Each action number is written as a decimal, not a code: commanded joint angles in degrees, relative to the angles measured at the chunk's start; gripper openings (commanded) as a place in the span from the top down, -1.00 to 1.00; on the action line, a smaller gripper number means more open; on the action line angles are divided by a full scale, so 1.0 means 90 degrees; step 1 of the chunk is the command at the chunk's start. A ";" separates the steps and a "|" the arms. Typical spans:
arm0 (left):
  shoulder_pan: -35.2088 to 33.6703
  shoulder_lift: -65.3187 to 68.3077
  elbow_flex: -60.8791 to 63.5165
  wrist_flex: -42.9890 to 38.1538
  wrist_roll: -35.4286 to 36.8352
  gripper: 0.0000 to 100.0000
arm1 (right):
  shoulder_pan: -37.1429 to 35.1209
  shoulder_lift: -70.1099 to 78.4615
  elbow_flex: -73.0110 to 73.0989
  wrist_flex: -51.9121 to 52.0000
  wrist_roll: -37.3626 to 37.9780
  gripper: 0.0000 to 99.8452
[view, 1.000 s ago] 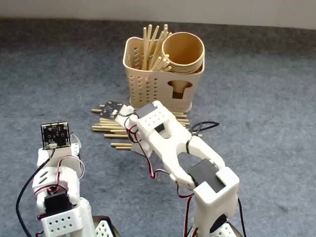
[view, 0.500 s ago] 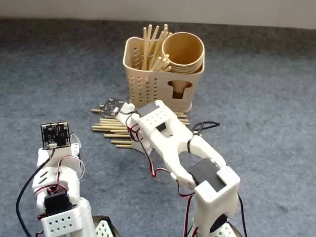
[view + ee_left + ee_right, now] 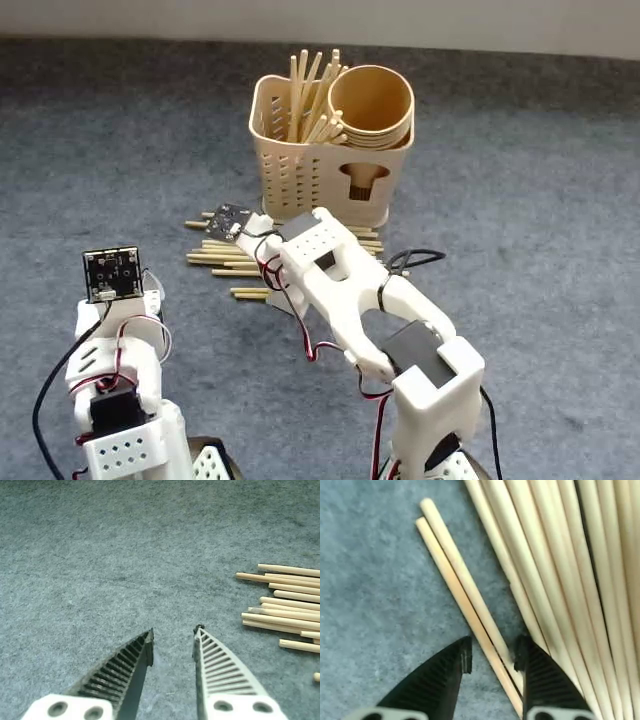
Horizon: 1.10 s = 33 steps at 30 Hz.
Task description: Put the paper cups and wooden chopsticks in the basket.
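A cream slotted basket [image 3: 320,175] stands at the back, holding stacked paper cups [image 3: 371,104] and several upright wooden chopsticks [image 3: 308,92]. More loose chopsticks [image 3: 222,258] lie in a pile on the grey carpet in front of it. The right arm [image 3: 330,275] hangs over that pile. My right gripper [image 3: 492,655] is open, its jaws astride a pair of chopsticks [image 3: 454,575] at the pile's edge. My left gripper [image 3: 173,635] is open over bare carpet, with the chopstick ends [image 3: 280,607] off to one side. The left arm [image 3: 115,350] stays at the near left.
Grey carpet [image 3: 520,230] spreads all around the basket, with open room left and right. A black cable [image 3: 415,256] loops beside the right arm. A pale wall edge runs along the back.
The right arm's wrist has shifted slightly over the chopstick pile, a little toward the basket. The left arm has not moved.
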 commanded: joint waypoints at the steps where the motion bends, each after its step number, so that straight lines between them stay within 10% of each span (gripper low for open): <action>1: -0.0054 -0.0083 0.0122 0.0020 0.0029 0.71 | -0.0132 0.0034 0.0122 0.0005 0.0059 0.77; 33: -0.0044 -0.0083 0.0122 0.0020 0.0029 0.71 | 0.0005 -0.3033 0.2085 -0.0913 -0.0850 0.95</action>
